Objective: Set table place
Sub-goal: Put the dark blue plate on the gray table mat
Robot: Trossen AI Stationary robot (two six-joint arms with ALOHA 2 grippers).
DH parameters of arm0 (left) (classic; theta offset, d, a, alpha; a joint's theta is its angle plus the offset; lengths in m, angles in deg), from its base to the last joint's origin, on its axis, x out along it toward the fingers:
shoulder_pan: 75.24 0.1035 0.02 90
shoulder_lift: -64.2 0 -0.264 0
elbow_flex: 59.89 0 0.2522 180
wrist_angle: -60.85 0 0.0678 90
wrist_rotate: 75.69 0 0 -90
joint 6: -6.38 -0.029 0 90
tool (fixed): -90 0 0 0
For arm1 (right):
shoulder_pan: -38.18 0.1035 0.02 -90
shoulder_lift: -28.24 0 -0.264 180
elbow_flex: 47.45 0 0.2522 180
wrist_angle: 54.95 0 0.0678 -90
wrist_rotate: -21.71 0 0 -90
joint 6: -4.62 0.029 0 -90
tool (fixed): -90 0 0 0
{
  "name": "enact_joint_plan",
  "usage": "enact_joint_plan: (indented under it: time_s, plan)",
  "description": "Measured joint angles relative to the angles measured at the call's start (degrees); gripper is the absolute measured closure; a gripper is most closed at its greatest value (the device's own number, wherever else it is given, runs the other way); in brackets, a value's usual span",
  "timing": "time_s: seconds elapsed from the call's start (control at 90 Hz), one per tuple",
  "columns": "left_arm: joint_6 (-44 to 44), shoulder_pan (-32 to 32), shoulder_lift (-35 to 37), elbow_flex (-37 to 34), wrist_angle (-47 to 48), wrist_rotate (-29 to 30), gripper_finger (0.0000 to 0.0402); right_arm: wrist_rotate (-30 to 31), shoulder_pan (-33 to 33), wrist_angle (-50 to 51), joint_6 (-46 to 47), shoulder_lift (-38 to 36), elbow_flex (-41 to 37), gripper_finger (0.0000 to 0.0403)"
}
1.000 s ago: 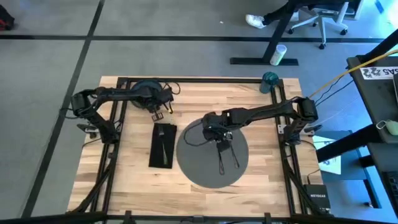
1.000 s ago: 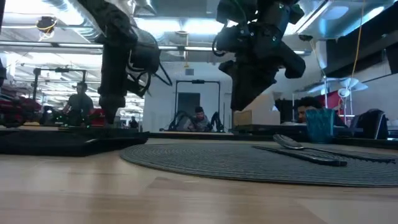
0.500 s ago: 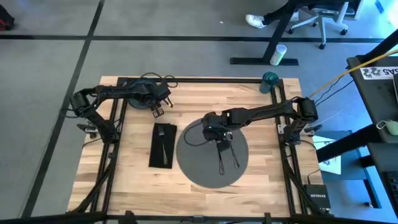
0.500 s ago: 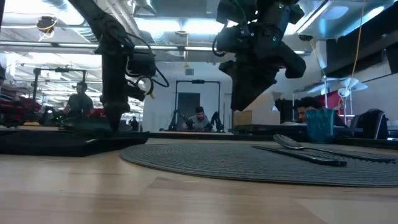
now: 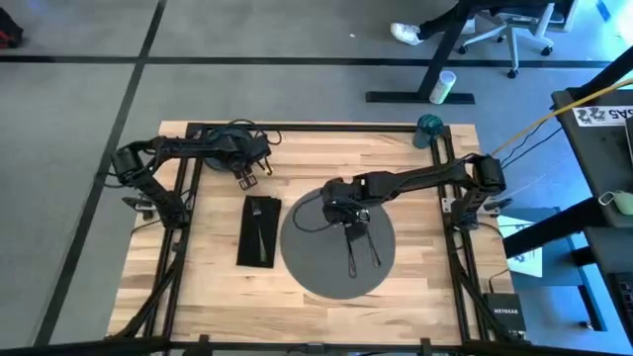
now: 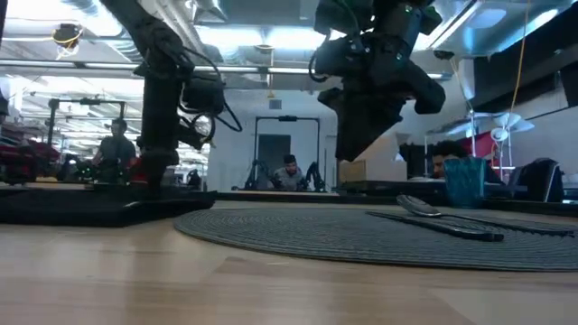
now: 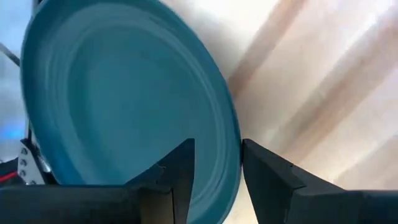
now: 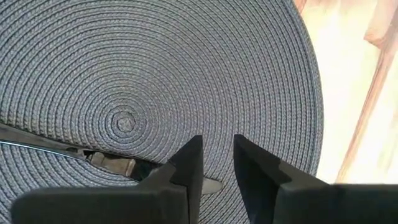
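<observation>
High view: the left gripper point(image 5: 247, 178) is at the far left of the tabletop point(image 5: 218, 287), by the plate point(image 5: 229, 138) lying near the far rail. Left wrist view: jaws set astride the plate's rim, one finger point(image 7: 177, 171) over the plate face, the other outside the edge; slightly parted, cannot tell whether they pinch it. The right gripper point(image 5: 354, 229) hangs above the round grey placemat point(image 5: 316, 267); right wrist view shows its jaws nearly closed, holding nothing. Knife point(image 5: 352, 255) and spoon point(image 5: 373, 249) lie on the placemat, touching it. The fork point(image 5: 257, 222) rests on the black napkin point(image 5: 259, 237), left of the placemat. The teal cup point(image 5: 429, 129) stands at the far right corner.
</observation>
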Motion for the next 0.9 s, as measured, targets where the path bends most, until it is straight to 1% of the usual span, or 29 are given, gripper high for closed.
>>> enact_joint_plan:
  time_s: [0.078, 0.189, 0.322, 0.4, 0.478, 0.589, 0.633, 0.767, 0.9]
  plan:
    - [-0.28, 0.93, -0.97, 0.02, -1.75, -0.50, 0.0285, 0.00, 0.00, 0.17, 0.00, 0.00, 0.00, 0.0329]
    - [-2.08, 1.42, -3.36, 0.02, -2.24, -0.62, 0.0285, 0.03, 0.00, 0.28, 0.00, 0.00, 0.00, 0.0329]
    - [-1.98, 1.22, -6.49, 0.15, -2.04, -0.67, 0.0289, 0.03, 0.00, 0.43, -0.07, -0.01, -0.02, 0.0329]
    - [-2.24, 0.59, -7.71, 0.28, -2.01, -0.31, 0.0304, 0.03, 0.00, 1.09, -0.15, 0.00, -0.02, 0.0329]
    - [-3.05, -0.58, -7.92, 0.22, -1.99, 0.33, 0.0330, 0.39, 0.00, 1.73, -0.15, 0.00, -0.02, 0.0329]
    - [-3.21, -3.65, -6.65, -0.02, -1.25, 3.22, 0.0380, 0.46, 0.00, 3.38, -0.15, 0.00, -0.02, 0.0329]
    - [-2.99, -4.89, -5.41, -0.02, -0.78, 3.62, 0.0390, 0.45, 0.00, 4.18, -0.15, 0.00, -0.02, 0.0329]
    - [-3.41, -9.47, -1.20, 0.00, -0.43, 3.28, 0.0397, 0.44, 0.00, 6.26, -0.15, -0.87, -0.09, 0.0329]
    - [-3.34, -14.70, 3.42, 0.00, -0.38, 2.94, 0.0400, 1.63, 0.00, 7.49, -0.09, -4.10, -0.09, 0.0329]
